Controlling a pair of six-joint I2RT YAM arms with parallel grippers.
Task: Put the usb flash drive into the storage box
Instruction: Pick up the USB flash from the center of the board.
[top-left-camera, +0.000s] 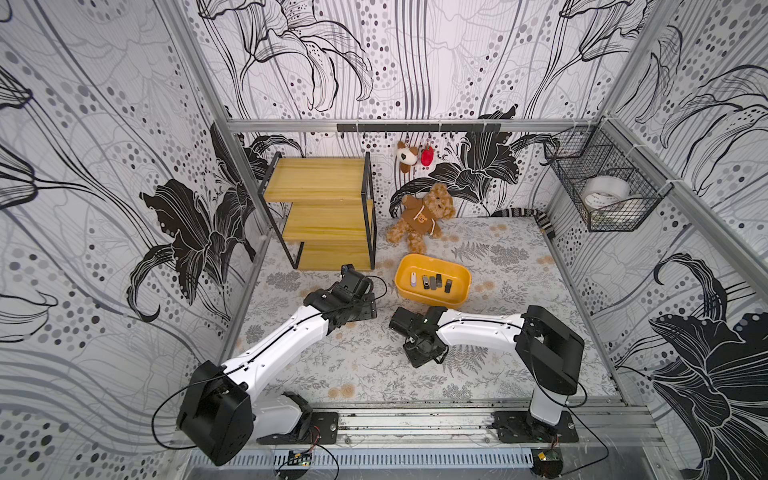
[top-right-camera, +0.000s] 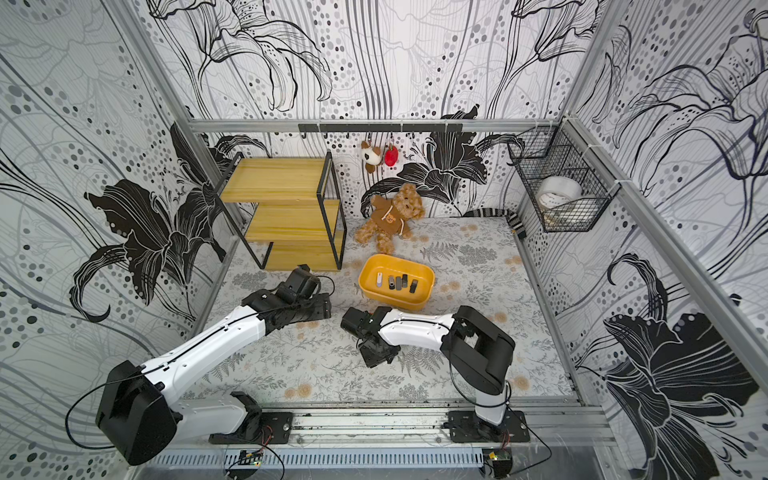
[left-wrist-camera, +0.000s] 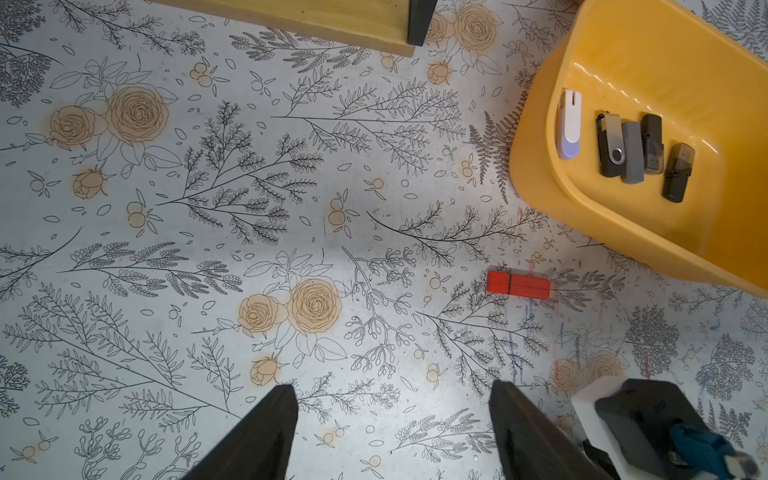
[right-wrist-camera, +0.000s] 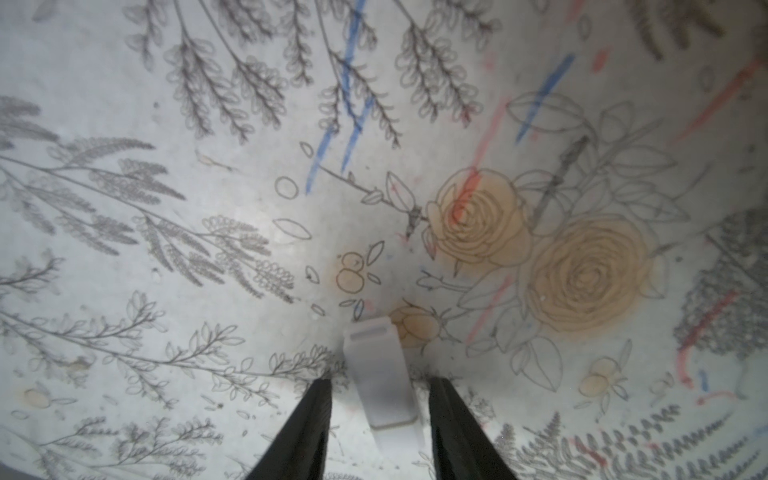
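Observation:
A white usb flash drive (right-wrist-camera: 380, 374) lies flat on the floral table top between the fingers of my right gripper (right-wrist-camera: 381, 380). The jaws stand open, with a small gap to the drive on each side. A red usb flash drive (left-wrist-camera: 518, 285) lies on the table beside the yellow storage box (left-wrist-camera: 540, 178), ahead of my left gripper (left-wrist-camera: 392, 384), which is wide open and holds nothing. The storage box (top-left-camera: 401, 278) (top-right-camera: 365, 276) holds several flash drives (left-wrist-camera: 631, 149). In both top views my right gripper (top-left-camera: 424, 353) (top-right-camera: 378, 353) points down just in front of the box.
A wooden shelf rack (top-left-camera: 324, 208) stands at the back left, close behind my left gripper (top-left-camera: 365, 309). A teddy bear (top-left-camera: 424, 216) sits behind the box. A black wire basket (top-left-camera: 602, 187) with tape hangs on the right wall. Small plush toys (top-left-camera: 407, 156) hang from the back rail.

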